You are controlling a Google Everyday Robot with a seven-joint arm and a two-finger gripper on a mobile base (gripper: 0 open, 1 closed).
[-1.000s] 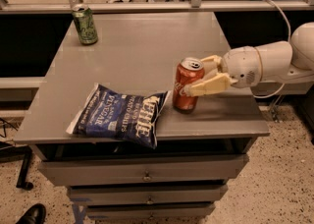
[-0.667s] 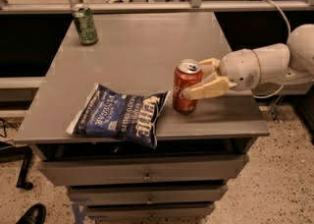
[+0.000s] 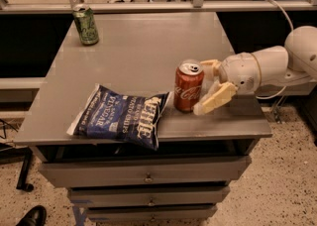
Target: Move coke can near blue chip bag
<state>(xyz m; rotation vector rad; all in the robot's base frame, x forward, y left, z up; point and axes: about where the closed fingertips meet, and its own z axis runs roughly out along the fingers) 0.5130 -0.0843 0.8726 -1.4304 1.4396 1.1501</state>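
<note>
1. Grey metal desk (image 3: 138, 46) with drawers (image 3: 143, 175) beneath, on a speckled floor.
2. The gripper (image 3: 202, 87) is at the desk's right side; its jaws are spread apart and hold nothing, their tips right beside the coke can (image 3: 187, 87). Whether they touch it cannot be told.
3. The white arm (image 3: 267, 66) reaches in horizontally from the right.
4. The coke can stands upright just beside the blue chip bag (image 3: 121, 116), which lies flat near the front edge.
5. A green can (image 3: 86, 25) stands at the far left corner.
</note>
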